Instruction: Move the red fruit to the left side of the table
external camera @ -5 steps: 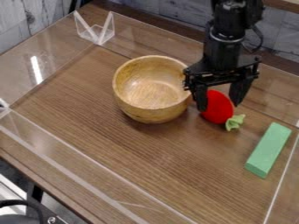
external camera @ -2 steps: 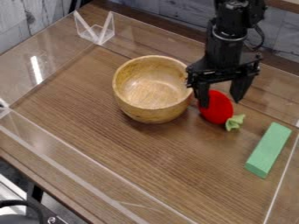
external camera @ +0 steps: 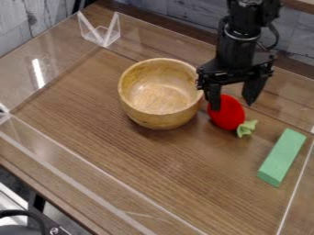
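Tool (external camera: 233, 91) moved slightly up and right over last second, jaws spread wide, straddling red fruit (external camera: 226, 112) without clamping. Fruit sits on surface (external camera: 110, 156) right of wooden bowl (external camera: 160, 92) (green block (external camera: 284, 156) farther right). Grasp apparently pending; leftward carry not begun.

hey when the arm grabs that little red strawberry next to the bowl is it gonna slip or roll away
The strawberry looks rounded, so it may slide a little between closing fingers. It lies on its side on the flat table, so a nudge could probably roll it. The open pincer straddles it, which should limit that. It looks small and likely light.
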Action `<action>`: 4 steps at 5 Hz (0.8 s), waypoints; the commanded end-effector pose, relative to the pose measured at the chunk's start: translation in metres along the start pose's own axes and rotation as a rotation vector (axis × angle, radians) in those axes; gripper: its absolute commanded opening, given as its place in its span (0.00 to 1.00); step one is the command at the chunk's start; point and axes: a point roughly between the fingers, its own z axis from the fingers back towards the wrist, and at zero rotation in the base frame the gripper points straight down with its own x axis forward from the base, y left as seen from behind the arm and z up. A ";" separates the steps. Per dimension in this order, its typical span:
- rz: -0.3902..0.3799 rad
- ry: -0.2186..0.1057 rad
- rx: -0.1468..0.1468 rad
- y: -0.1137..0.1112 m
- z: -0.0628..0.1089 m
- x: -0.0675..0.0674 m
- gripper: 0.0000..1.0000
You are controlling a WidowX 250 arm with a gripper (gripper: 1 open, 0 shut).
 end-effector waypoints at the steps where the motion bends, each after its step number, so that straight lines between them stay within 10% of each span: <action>1: -0.010 -0.031 -0.046 -0.009 0.017 0.002 1.00; 4: -0.001 -0.028 -0.052 -0.009 0.023 0.001 1.00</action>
